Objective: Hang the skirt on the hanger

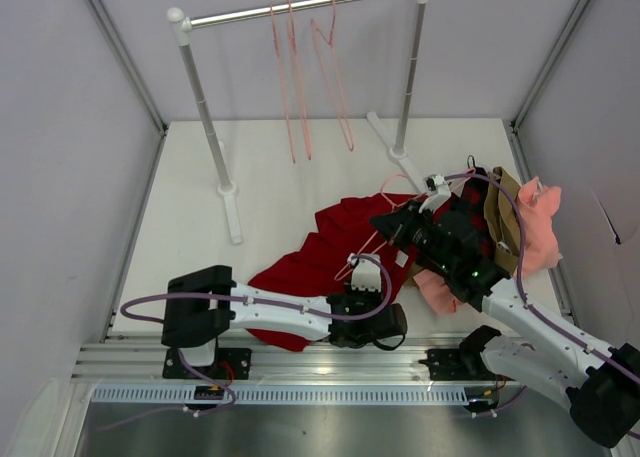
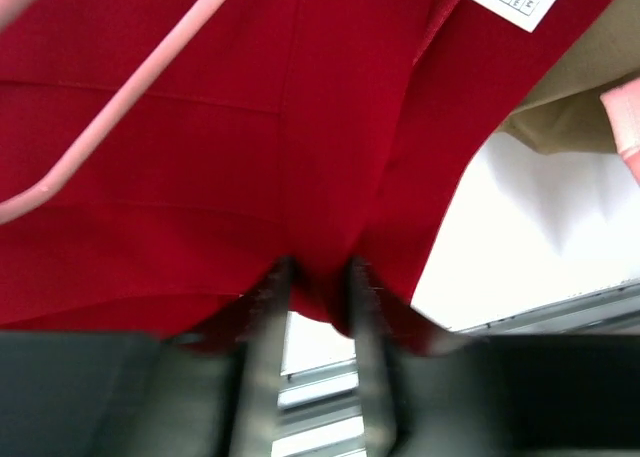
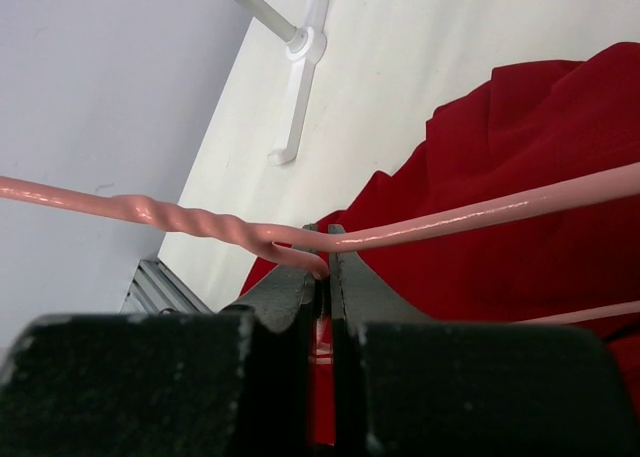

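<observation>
While our left gripper (image 2: pixel 318 277) pinches a fold of the skirt (image 2: pixel 200 177), which lies crumpled on the table (image 1: pixel 270 182), we hold the hanger (image 3: pixel 480 212) over the cloth with our right gripper (image 3: pixel 322 262) clamped near its twisted neck.

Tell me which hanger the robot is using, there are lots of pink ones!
Find the metal clothes rail at the back, then drop down to the red skirt on the white table. One pink wire hanger stretches over it, pinched near its twisted neck by the right pincer. The other three hang on the rail; only this one is down and held.
</observation>
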